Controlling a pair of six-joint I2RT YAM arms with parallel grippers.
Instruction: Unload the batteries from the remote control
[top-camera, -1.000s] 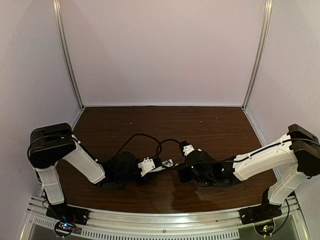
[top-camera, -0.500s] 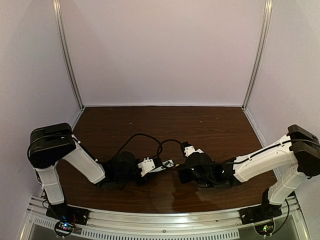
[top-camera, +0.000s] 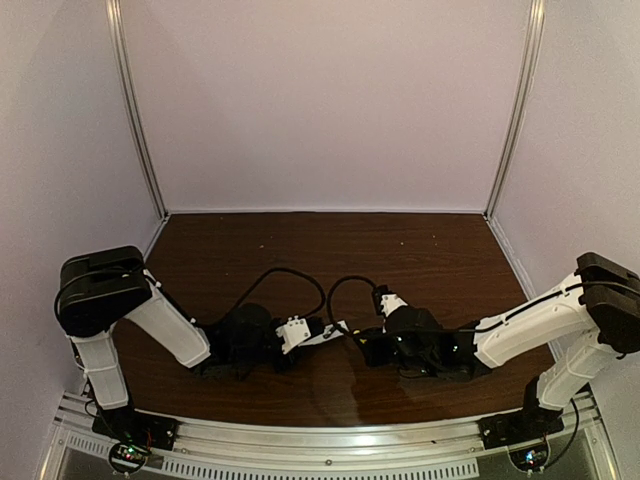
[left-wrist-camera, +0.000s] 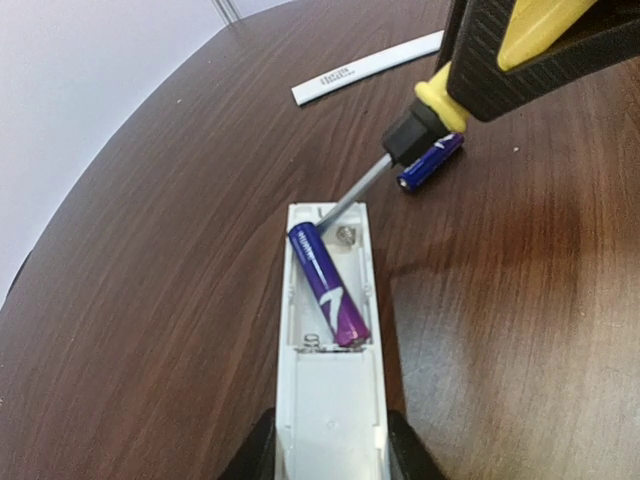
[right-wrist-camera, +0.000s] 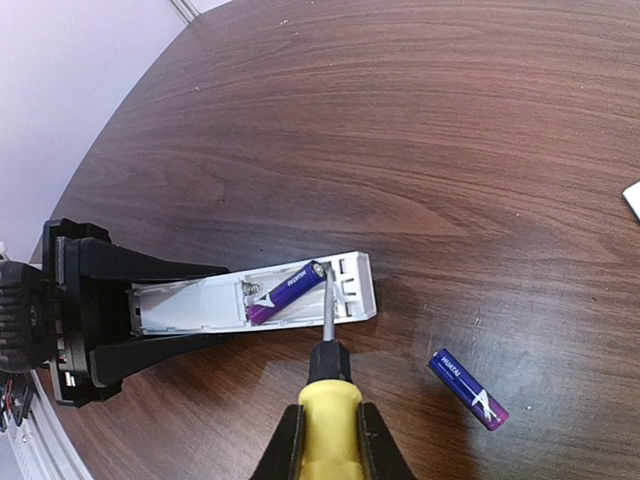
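Fingers (right-wrist-camera: 285, 450) of the right gripper (right-wrist-camera: 330, 445) pinched the screwdriver (right-wrist-camera: 327, 400), tip at the battery (left-wrist-camera: 328, 285) skewed in the remote control (left-wrist-camera: 330, 410); left gripper (left-wrist-camera: 330, 458) clamped that near the desk's (top-camera: 300, 250) front edge.

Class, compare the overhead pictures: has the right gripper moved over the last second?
Yes. In the top view the right gripper has drawn back rightward, slightly away from the remote control, which has stayed put.

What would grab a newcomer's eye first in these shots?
The yellow-handled screwdriver in the right gripper has its tip at the end of a purple battery. That battery sits askew in the open white remote control, which the left gripper clamps. A second battery lies loose on the table nearby.
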